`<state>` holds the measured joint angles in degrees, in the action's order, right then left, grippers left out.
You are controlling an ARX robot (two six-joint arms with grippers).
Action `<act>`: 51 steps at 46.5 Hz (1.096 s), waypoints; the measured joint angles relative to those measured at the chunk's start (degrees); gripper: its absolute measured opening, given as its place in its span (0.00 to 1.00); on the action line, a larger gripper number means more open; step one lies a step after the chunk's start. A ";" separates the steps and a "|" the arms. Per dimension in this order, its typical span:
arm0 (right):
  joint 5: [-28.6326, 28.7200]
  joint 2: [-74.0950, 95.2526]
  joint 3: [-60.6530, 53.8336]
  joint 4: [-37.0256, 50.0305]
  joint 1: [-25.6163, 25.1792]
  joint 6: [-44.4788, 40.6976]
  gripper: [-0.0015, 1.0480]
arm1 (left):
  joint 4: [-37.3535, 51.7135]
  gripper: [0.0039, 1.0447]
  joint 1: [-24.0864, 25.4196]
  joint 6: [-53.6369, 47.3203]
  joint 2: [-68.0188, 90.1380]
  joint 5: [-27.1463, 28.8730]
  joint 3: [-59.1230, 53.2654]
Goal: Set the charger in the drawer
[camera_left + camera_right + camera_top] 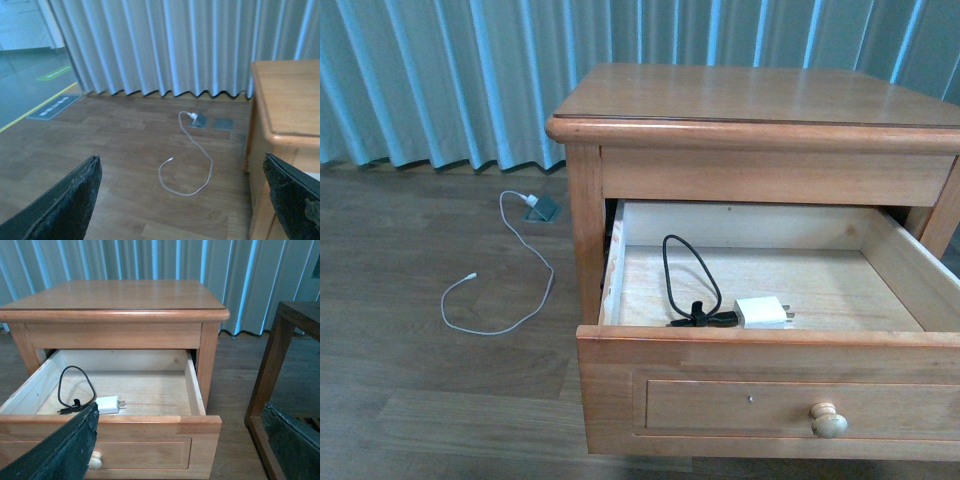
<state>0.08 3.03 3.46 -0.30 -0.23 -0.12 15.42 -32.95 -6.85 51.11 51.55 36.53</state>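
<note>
R tool (180, 408) wide, charger (762, 312) in drawer (720, 352)

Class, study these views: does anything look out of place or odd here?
A white cable sprawls loose across the floor left of the nightstand, a trip hazard. The drawer stands pulled open, the charger lying inside. Nothing looks damaged.

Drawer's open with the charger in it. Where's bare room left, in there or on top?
Drawer: the floor is bare from the charger across to the right wall, and along the back wall. It is crowded at front left, where the black cable loops beside the charger near the front wall. The nightstand top is bare throughout.
</note>
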 joint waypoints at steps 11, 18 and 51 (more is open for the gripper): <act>0.00 0.00 0.00 0.00 0.00 0.00 0.92 | -17.09 0.94 -0.59 11.50 -20.50 10.05 -8.74; 0.00 0.00 0.00 0.00 0.02 0.00 0.92 | -17.20 0.94 -0.42 13.75 -20.79 8.41 -8.87; -0.02 0.00 -0.02 0.00 0.02 0.00 0.92 | -16.65 0.04 32.52 7.21 -45.62 -50.75 -30.01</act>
<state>0.05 3.03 3.44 -0.30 -0.21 -0.12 -1.23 -0.43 0.36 5.50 0.80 6.52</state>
